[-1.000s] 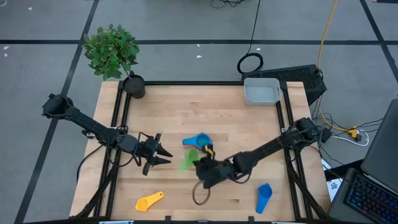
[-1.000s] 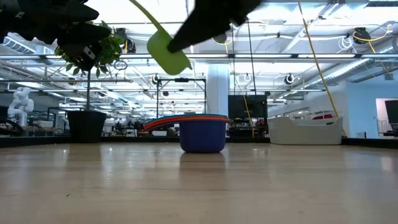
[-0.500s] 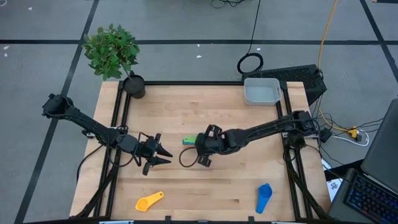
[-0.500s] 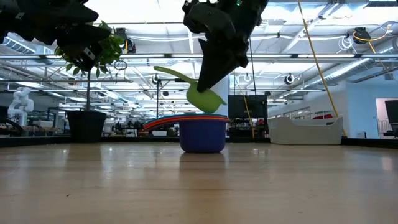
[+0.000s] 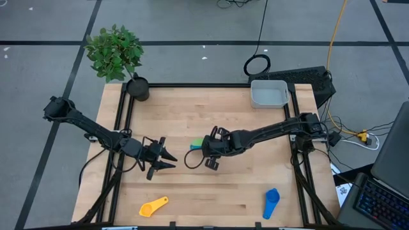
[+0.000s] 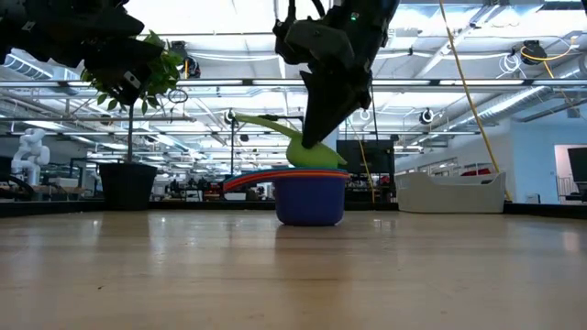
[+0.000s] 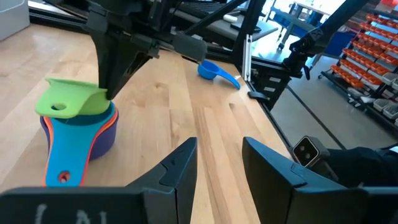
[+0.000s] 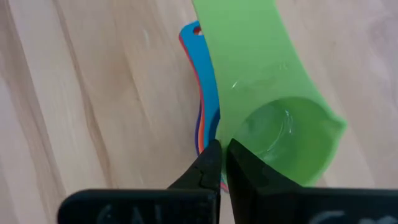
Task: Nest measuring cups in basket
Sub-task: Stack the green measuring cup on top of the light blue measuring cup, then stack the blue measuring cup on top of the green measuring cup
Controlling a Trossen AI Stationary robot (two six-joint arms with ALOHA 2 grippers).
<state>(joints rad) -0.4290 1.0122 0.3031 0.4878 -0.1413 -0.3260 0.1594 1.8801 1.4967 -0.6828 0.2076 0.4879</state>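
Seen from above, a wooden table [image 5: 211,115] fills the middle of the frame. My right gripper [image 5: 209,151] sits at the centre of the picture, its fingers pinched shut on the rim of a green measuring cup [image 5: 197,144]. From table height, the green cup [image 6: 307,151] rests tilted on top of a stack of nested cups [image 6: 310,195] in the middle of the frame; the lowest is dark blue, with thin orange and red rims showing above it. My right wrist camera looks down on the green cup [image 8: 267,99], its handle lying over the light blue and red handles beneath.

My left gripper [image 5: 167,160] waits left of centre in the overhead picture, near the stack but apart from it, fingers partly spread and holding nothing.

A yellow cup [image 5: 153,206] lies at the lower left of the table. A medium blue cup [image 5: 271,203] lies at the lower right. The light grey basket [image 5: 269,94] stands at the table's upper right corner, well apart from the stack. A potted plant [image 5: 118,57] stands at the upper left corner.
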